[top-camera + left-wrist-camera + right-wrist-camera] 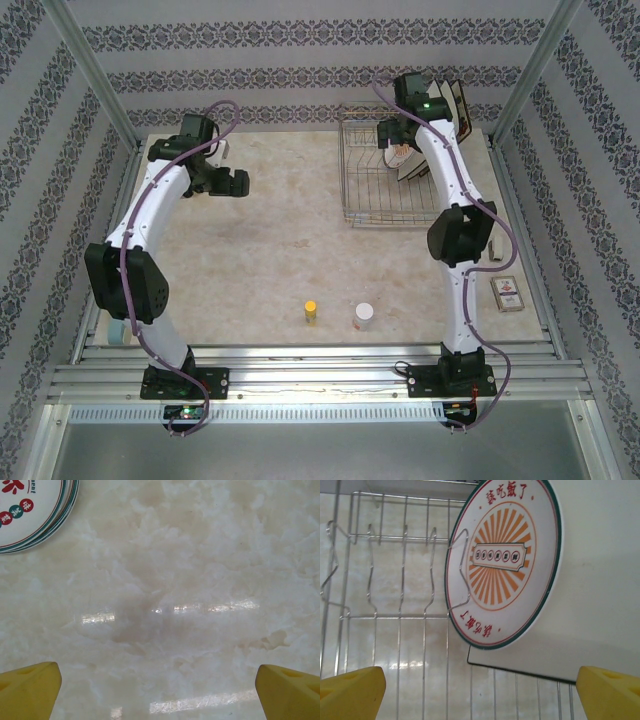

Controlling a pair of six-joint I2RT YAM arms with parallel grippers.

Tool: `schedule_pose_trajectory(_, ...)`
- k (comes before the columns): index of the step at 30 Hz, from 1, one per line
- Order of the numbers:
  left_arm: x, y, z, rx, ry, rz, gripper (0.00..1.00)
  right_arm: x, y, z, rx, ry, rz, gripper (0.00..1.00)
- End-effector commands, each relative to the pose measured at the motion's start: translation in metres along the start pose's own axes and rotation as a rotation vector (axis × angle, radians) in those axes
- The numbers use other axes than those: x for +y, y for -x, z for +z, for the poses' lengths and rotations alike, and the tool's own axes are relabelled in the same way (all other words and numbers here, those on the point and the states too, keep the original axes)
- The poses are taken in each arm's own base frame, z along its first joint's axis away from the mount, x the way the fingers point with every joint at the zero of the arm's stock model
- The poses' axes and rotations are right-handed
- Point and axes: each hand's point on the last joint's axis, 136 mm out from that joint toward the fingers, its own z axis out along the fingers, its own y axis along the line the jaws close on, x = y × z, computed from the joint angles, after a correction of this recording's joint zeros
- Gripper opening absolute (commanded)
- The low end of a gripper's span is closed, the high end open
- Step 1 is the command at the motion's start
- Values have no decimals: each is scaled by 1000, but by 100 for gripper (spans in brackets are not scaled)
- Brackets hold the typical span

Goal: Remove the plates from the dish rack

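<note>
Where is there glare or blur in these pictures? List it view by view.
Left wrist: long glare streaks on the glossy table; the left claw has soft yellow fingertips at the bottom corners. Right wrist: the round plate prints sharp, dish rack wires crisp, a faint sheen on the table beneath. Top external: even light, a washed-out bright strip at the near edge.

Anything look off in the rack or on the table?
Nothing stands out. The round plate and the square plate behind it stand on edge in the dish rack, no cracks visible. The plate stack lies flat on the table; no spills.
</note>
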Motion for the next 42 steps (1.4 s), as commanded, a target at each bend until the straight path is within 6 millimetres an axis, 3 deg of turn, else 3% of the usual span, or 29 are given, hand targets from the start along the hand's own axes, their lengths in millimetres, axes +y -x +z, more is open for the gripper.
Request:
schedule_pose_trajectory(1,0,-6,-8,13,15,30,100,-14,5,8,-8,-56,-1,98)
schedule_pose_trajectory(19,4,5,4,30,39,53,100,6,26,73,-86,56,101,95)
schedule_pose_trajectory(31,6,8,5,38,52,58,100,8,40,74,-146,68,135,39)
schedule_pose_trajectory(42,7,5,7,51,57,57,100,7,41,70,-146,64,144,0)
